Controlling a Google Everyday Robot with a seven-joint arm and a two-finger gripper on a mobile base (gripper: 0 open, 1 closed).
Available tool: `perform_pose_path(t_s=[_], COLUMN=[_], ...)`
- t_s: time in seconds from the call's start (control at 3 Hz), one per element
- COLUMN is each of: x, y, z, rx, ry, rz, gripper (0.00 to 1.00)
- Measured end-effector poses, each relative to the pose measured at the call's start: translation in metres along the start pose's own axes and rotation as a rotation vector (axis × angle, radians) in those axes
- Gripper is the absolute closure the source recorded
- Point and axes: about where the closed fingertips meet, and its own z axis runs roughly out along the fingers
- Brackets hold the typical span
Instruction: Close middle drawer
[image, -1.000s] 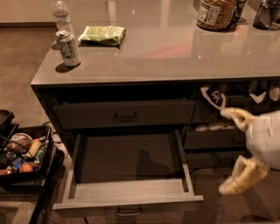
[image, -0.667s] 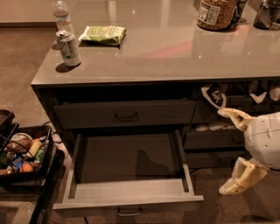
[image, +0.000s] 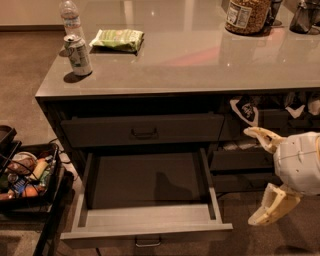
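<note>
The middle drawer (image: 145, 225) is pulled far out from the dark-grey counter cabinet (image: 175, 75). Its plain grey interior is empty, and its small handle (image: 148, 243) shows at the lower front edge. Above it, the top drawer (image: 142, 131) is shut. My gripper (image: 247, 176) is to the right of the open drawer, beside its right front corner and apart from it. Its two cream fingers (image: 274, 204) are spread wide and hold nothing.
On the counter stand a soda can (image: 78, 54), a water bottle (image: 70, 15), a green snack bag (image: 117, 40) and a jar (image: 247, 15). A black basket (image: 25, 175) of items is raised off the floor at the left. Drawers with packets sticking out are at the right.
The gripper has shifted very slightly down and left. The drawer has not moved.
</note>
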Motion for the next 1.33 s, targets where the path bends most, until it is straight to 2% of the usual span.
perform_pose_path(t_s=[0.33, 0.67, 1.0, 1.33], x=[0.023, 0.064, 0.063, 0.081], y=[0.021, 0.053, 0.054, 0.082], z=[0.036, 0.092, 0.092, 0.116], rx=[-0.013, -0.011, -0.013, -0.055], ry=[-0.012, -0.023, -0.023, -0.057], rz=[0.007, 0.022, 0.022, 0.055], gripper=[0.0, 0.0, 0.0, 0.0])
